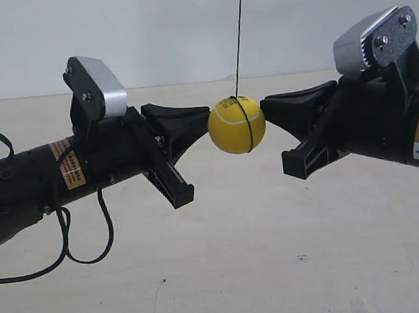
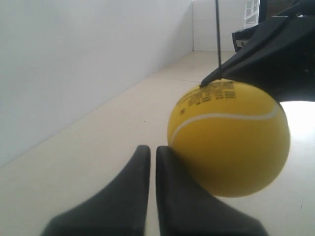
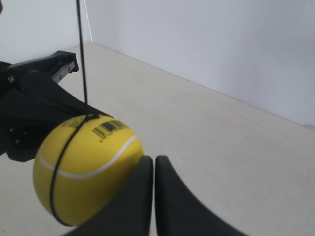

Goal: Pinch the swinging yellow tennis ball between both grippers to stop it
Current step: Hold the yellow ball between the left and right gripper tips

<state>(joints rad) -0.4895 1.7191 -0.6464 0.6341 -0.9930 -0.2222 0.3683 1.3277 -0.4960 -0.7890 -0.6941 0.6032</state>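
We are pinching the yellow tennis ball [image 1: 237, 125], hanging on its black string [image 1: 239, 38], between the gripper at the exterior view's left [image 1: 205, 118] and the gripper at the exterior view's right [image 1: 265, 111].

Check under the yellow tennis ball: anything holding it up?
Nothing. The yellow tennis ball hangs by the black string, clear of the pale surface. Left gripper and right gripper, both shut, touch its sides. String's top is out of frame.

One yellow tennis ball [image 1: 237, 125] and one black string [image 1: 239, 31] are seen. Two hands are counted: left hand [image 2: 152, 150], right hand [image 3: 153, 160].
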